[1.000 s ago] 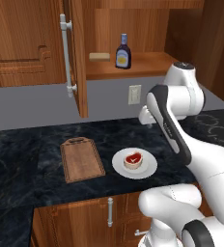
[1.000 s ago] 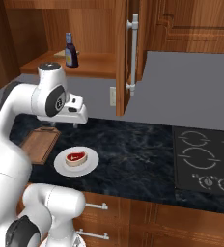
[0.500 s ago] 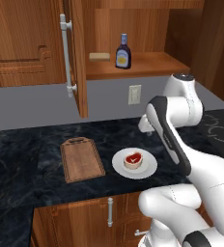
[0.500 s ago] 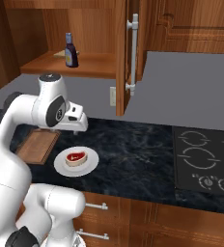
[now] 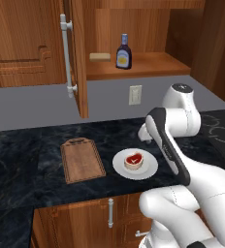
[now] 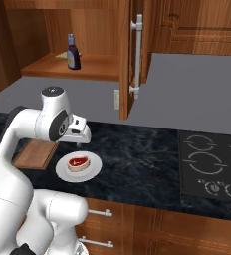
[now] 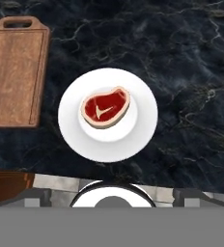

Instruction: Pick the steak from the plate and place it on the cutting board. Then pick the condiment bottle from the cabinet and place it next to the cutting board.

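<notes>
The steak [image 7: 105,107], red with a pale fat rim, lies in the middle of the white plate [image 7: 138,135] on the dark counter. The same steak [image 5: 134,160] and plate [image 5: 151,168] sit just right of the brown cutting board [image 5: 82,161], which is bare. My gripper [image 6: 77,144] hangs a short way above the plate [image 6: 92,172] and steak [image 6: 78,163], pointing down; its fingertips [image 7: 36,197] stand far apart, open and holding nothing. The condiment bottle [image 5: 123,52] stands upright on the shelf of the open cabinet [image 5: 134,68].
A flat tan block [image 5: 100,57] lies left of the bottle on the shelf. The open cabinet door with its grey bar handle [image 5: 66,53] juts out above the board. A stove top [image 6: 212,167] lies on the counter's right. A wall outlet [image 5: 135,94] is behind the plate.
The arm has folded lower and the hand has come down toward the plate. Steak, board and bottle have not moved.
</notes>
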